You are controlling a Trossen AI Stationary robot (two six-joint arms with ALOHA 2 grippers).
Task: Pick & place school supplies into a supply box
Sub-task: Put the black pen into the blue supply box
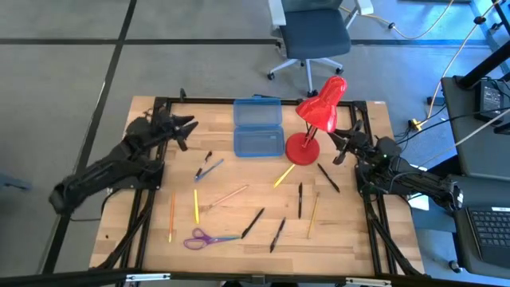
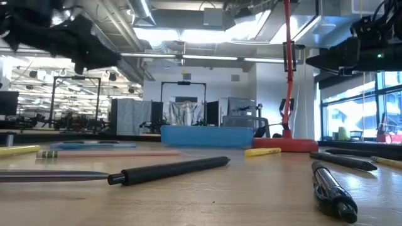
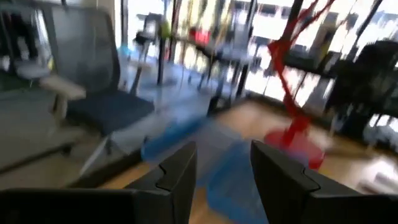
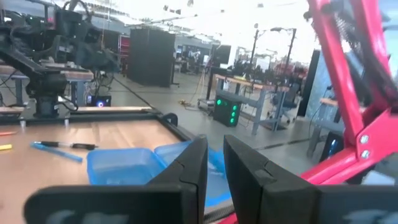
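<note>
Blue supply box [image 1: 258,131] is lying open at the table's far edge, so I'm hovering my left gripper [image 1: 188,127], parted and empty, beside it.

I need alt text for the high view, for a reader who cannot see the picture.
Seen from above, an open blue pencil case lies at the far side of a wooden table, beside a red desk lamp. Pens, pencils and purple scissors lie scattered nearer. The left gripper and right gripper flank the case, holding nothing.

Grey floor, a blue office chair [image 1: 313,33], bright ceiling lights [image 2: 164,34].
</note>
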